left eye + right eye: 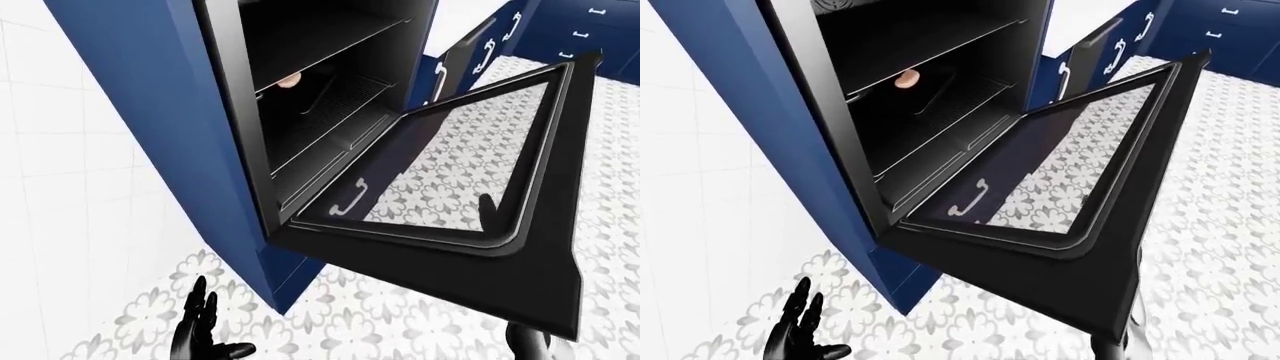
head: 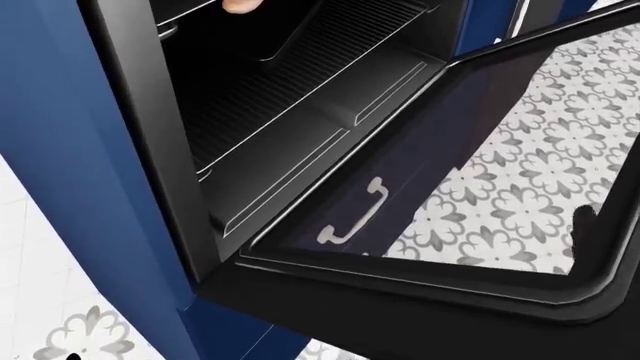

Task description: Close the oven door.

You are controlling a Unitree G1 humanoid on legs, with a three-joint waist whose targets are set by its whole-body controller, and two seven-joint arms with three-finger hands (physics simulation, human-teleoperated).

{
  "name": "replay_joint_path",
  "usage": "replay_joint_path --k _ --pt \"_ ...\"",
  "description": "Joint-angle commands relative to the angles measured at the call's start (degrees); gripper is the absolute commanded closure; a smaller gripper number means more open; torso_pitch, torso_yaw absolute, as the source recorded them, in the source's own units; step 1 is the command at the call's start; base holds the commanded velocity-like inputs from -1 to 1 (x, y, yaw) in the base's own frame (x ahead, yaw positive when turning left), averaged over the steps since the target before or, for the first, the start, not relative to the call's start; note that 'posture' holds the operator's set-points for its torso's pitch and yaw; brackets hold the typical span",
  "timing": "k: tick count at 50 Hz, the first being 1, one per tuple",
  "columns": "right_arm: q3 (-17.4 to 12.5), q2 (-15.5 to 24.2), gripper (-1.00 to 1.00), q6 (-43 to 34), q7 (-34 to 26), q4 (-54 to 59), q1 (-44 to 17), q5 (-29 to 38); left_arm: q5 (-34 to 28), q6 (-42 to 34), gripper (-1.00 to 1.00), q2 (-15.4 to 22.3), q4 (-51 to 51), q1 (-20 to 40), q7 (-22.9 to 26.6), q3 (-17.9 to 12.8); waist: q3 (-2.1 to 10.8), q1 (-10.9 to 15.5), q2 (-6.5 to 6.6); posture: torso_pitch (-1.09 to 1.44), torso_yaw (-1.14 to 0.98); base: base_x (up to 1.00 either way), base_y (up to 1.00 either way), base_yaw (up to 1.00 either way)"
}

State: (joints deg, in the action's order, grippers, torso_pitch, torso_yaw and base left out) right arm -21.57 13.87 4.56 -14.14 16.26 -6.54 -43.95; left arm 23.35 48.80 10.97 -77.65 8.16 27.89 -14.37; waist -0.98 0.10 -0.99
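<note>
- The black-framed glass oven door (image 1: 470, 255) hangs open, swung down from its hinge, and fills the centre and right of both eye views; through its pane the patterned floor shows.
- A silver curved handle (image 2: 352, 213) is visible through the glass in the middle of the head view, on the blue panel below the oven.
- The black oven cavity (image 1: 320, 112) gapes in the upper centre, with a ribbed wire rack (image 2: 300, 75) inside and a small pale rounded item (image 1: 907, 78) resting in a dark tray.
- The tall dark blue cabinet (image 1: 150, 112) encloses the oven along the left of the frame.
- The left hand (image 1: 203, 334), black, sits at the lower left of the left-eye view, fingers spread and holding nothing, well apart from the door.
- The right hand (image 1: 527, 345) shows only partly behind the door, through the right end of its pane; I cannot tell whether it is spread or closed.
- The grey-and-white floral tile floor (image 1: 400, 322) lies beneath everything.
</note>
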Motion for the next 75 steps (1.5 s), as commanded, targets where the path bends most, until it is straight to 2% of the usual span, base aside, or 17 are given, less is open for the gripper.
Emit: replay_joint_path --k 1,19,26,32,36,43,49,51,53,64,71,75 --pt "-0.1 0.7 -1.00 -0.2 0.3 -4.7 -1.7 0.7 0.3 1.6 -1.00 0.6 1.2 0.7 0.3 -0.2 1.10 0.1 -0.11 0.00 0.00 0.00 0.00 0.00" --pt "4.1 -1.1 -1.00 -9.5 5.2 -16.7 -6.2 5.6 0.8 1.3 -1.00 0.6 1.3 1.0 0.8 -0.3 1.16 0.0 0.18 0.00 0.00 0.00 0.00 0.00" --pt "8.2 -1.8 -1.00 -15.5 7.1 -20.5 -11.5 9.3 1.1 1.3 -1.00 0.7 1.2 0.9 1.0 -0.4 1.19 0.0 0.29 0.00 0.00 0.00 0.00 0.00" --pt "11.1 -2.3 -1.00 -21.5 5.9 -25.7 -14.4 12.9 1.0 1.4 -1.00 0.7 1.2 0.8 1.0 -0.3 1.17 -0.1 0.47 0.00 0.00 0.00 0.00 0.00" --pt "11.8 -2.4 -1.00 -26.0 6.3 -28.2 -17.9 13.9 1.0 1.3 -1.00 0.6 1.1 0.8 1.4 -0.4 1.20 -0.1 0.58 0.00 0.00 0.00 0.00 0.00" --pt "14.4 -3.0 -1.00 -30.5 3.2 -27.5 -22.7 18.3 0.9 1.2 -1.00 0.6 1.2 0.8 1.2 -0.3 1.16 0.0 0.60 0.00 0.00 0.00 0.00 0.00" --pt "16.8 -4.6 -1.00 -32.2 -0.5 -22.6 -29.3 22.8 1.1 1.3 -1.00 0.6 1.2 0.8 1.3 -0.4 1.19 -0.1 0.80 0.00 0.00 0.00 0.00 0.00" --pt "17.6 -5.4 -1.00 -32.4 -1.4 -19.3 -33.1 24.1 1.1 1.2 -1.00 0.6 1.3 0.9 1.4 -0.4 1.19 -0.1 0.94 0.00 0.00 0.00 0.00 0.00" --pt "17.4 -6.3 -1.00 -33.0 -1.6 -16.6 -35.8 24.0 1.2 1.2 -1.00 0.6 1.3 0.9 1.4 -0.4 1.20 -0.2 1.13 0.00 0.00 0.00 0.00 0.00" --pt "20.8 -10.1 -1.00 -26.8 -6.3 8.8 -52.0 32.8 1.2 1.0 -1.00 0.6 1.3 1.2 1.3 -0.3 1.17 -0.4 2.01 0.00 0.00 0.00 0.00 0.00" --pt "20.9 -12.6 -1.00 -20.7 -9.4 27.8 -65.1 37.1 1.3 1.0 -1.00 0.7 1.4 1.0 1.4 -0.4 1.25 -0.6 2.63 0.00 0.00 0.00 0.00 0.00" --pt "21.8 -14.1 -1.00 -18.0 -11.7 34.0 -69.1 40.4 1.5 1.1 -1.00 0.7 1.3 0.9 1.6 -0.5 1.05 -0.7 2.96 0.00 0.00 0.00 0.00 0.00"
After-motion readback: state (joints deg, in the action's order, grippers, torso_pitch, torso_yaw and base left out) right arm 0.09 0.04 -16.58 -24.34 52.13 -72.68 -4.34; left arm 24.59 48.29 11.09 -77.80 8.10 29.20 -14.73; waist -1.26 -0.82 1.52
